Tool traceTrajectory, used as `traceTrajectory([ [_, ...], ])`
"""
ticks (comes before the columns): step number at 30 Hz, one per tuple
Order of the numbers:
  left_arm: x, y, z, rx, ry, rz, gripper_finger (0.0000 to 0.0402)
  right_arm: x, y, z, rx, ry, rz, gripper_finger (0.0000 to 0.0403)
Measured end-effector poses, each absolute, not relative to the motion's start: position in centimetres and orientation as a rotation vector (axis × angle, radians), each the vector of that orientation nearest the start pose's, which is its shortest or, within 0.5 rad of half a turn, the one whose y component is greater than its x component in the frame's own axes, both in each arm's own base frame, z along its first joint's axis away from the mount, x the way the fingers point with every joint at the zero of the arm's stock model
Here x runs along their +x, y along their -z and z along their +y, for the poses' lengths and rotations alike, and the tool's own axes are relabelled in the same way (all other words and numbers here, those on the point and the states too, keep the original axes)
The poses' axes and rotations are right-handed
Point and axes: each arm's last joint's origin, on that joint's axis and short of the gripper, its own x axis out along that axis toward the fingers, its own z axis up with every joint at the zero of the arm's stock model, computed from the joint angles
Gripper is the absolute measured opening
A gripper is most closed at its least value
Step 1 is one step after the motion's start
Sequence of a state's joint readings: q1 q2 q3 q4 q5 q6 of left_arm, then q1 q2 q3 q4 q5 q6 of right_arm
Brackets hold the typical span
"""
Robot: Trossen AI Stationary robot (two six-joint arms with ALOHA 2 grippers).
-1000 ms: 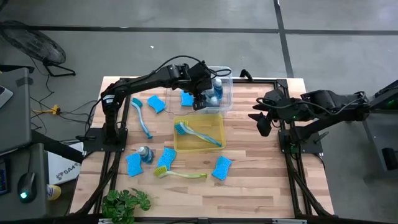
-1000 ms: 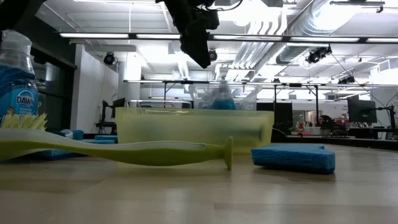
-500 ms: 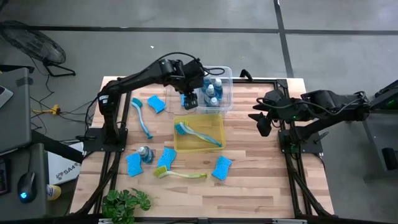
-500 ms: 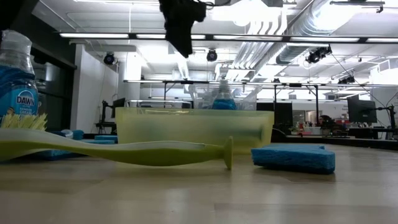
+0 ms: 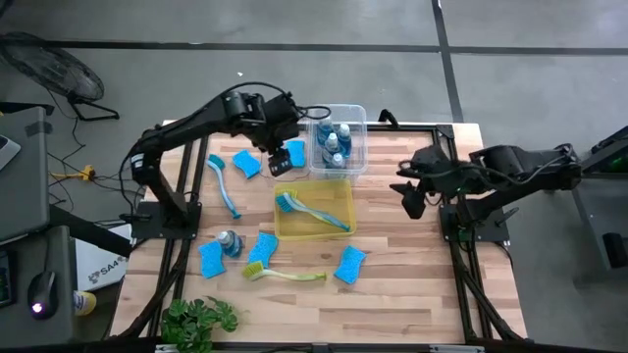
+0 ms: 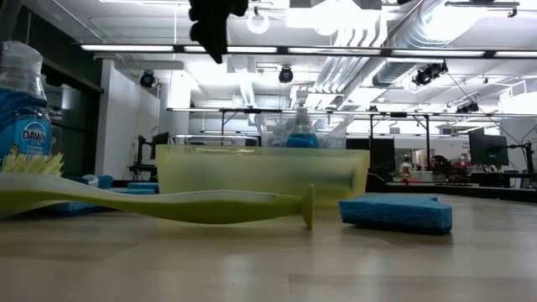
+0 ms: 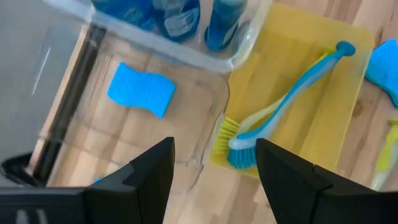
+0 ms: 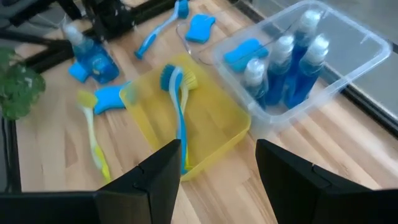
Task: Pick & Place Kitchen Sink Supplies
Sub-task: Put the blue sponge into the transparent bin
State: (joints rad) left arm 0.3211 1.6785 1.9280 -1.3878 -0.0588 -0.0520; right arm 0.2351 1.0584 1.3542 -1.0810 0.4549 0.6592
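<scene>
Standing white-capped blue bottles (image 5: pixel 334 145), clear bin (image 5: pixel 355 115)

Wood plank table (image 5: pixel 412 255), matt; glossy clear plastic bin (image 5: pixel 355 123); translucent yellow bin (image 5: pixel 343 224).

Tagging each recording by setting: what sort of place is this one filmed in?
Probably an open lab or workshop, not a real kitchen: a wooden table on a bare grey floor, exposed ceiling ducts with strip lights overhead, and desks with monitors in the room behind.

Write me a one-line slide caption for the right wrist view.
Blue dish brush lying in yellow bin beside clear bin holding soap bottles.
</scene>
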Motion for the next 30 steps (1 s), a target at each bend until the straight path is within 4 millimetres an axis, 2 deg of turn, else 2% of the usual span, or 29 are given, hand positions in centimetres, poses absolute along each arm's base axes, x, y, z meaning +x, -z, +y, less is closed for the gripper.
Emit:
traceTrajectory([
  [6, 27.3, -38.8, 8.4, -0.261, -0.395, 1.136, 0.0216, 18.0, -35.8, 4.5, 0.424, 0.376, 0.736, 0.0200],
  [14, 24.4, -37.4, 4.4, -0.344, -0.461, 1.044, 0.0216, 19.3, -31.0, 6.9, 0.540, 0.262, 0.727, 0.0200],
  [20, 22.7, -36.2, 1.6, -0.390, -0.517, 0.988, 0.0216, 19.2, -28.1, 8.2, 0.608, 0.223, 0.750, 0.0200],
  [25, 22.1, -34.9, -0.7, -0.396, -0.540, 0.935, 0.0216, 18.7, -24.9, 9.4, 0.673, 0.180, 0.762, 0.0200],
  [30, 22.4, -34.0, -2.7, -0.383, -0.521, 0.895, 0.0216, 18.2, -21.6, 10.2, 0.772, 0.139, 0.718, 0.0200],
])
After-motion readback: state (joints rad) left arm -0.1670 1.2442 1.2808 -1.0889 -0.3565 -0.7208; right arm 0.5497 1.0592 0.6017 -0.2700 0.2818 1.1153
